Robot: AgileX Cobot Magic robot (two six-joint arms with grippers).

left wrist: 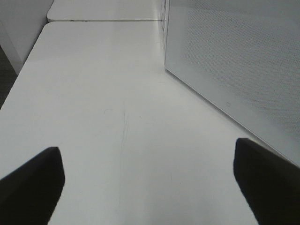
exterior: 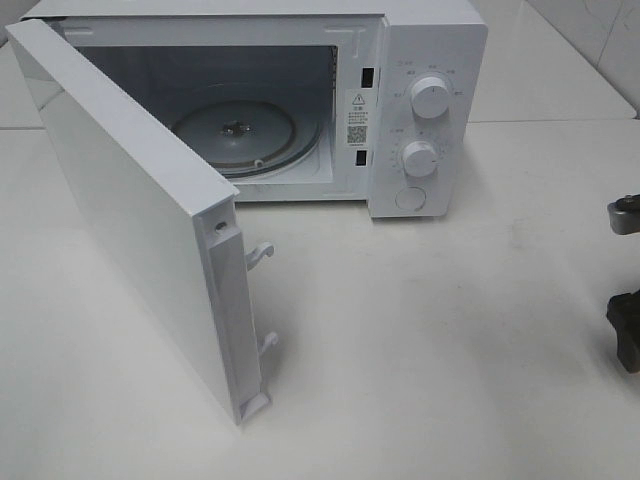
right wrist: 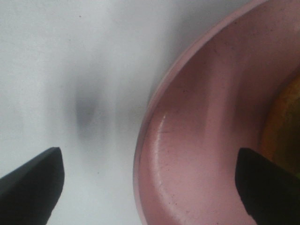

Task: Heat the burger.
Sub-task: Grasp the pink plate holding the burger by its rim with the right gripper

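Only a golden-brown sliver of the burger [right wrist: 284,126] shows, at the edge of the right wrist view, resting on a pink plate [right wrist: 197,140]. My right gripper [right wrist: 150,187] is open and hangs low over the plate's rim, one finger over the white table and the other over the plate near the burger. From the high camera only dark parts of the right gripper [exterior: 626,280] peek in at the far right edge; burger and plate are out of that view. My left gripper [left wrist: 150,187] is open over bare table, with nothing between its fingers.
A white microwave [exterior: 425,100] stands at the back, its cavity showing a glass turntable [exterior: 240,135]. Its door [exterior: 130,210] is swung wide open toward the front left, and the left wrist view sees the door [left wrist: 234,61] close by.
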